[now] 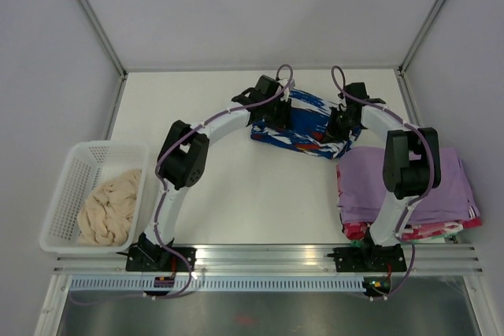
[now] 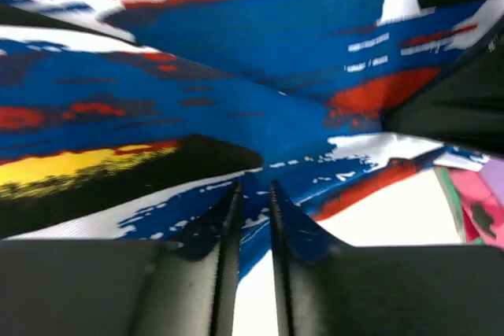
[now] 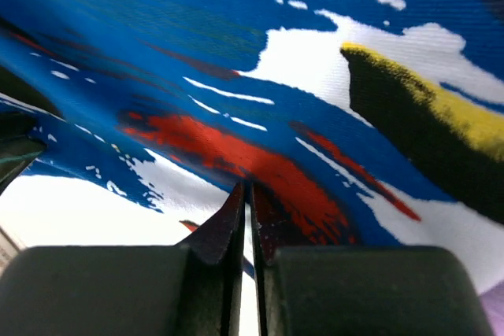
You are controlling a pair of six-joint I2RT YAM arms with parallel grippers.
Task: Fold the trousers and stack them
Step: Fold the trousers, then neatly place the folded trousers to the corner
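**Q:** Where are the trousers (image 1: 305, 127) right now?

**A:** They lie in a bunched, folded bundle on the worktop (image 1: 236, 186), toward its far edge and a little right of the middle. The bundle's near right corner sits just beside the stack of lilac garments (image 1: 453, 182), which lies along the worktop's right edge near the front.

**Q:** What is your left tool (image 2: 253, 193) doing?

**A:** It is at the left end of the bundle. My wrist view shows its two fingers (image 2: 223, 230) drawn close, with a narrow slit between them, and the blue print cloth is at their tips. I am not yet pinching the trousers there.

**Q:** And the right tool (image 3: 249, 193)?

**A:** It is at the bundle's right end. Its fingers (image 3: 221, 232) are almost together, with only a hairline gap between them. Their tips bite into the cloth where a red patch meets the blue, so that tool is clamped on the trousers.

**Q:** Is anything else on the worktop?

**A:** A white mesh basket (image 1: 61, 194) stands at the near left corner, well apart from the trousers. A cream fluffy bundle (image 1: 110, 208) lies inside it.
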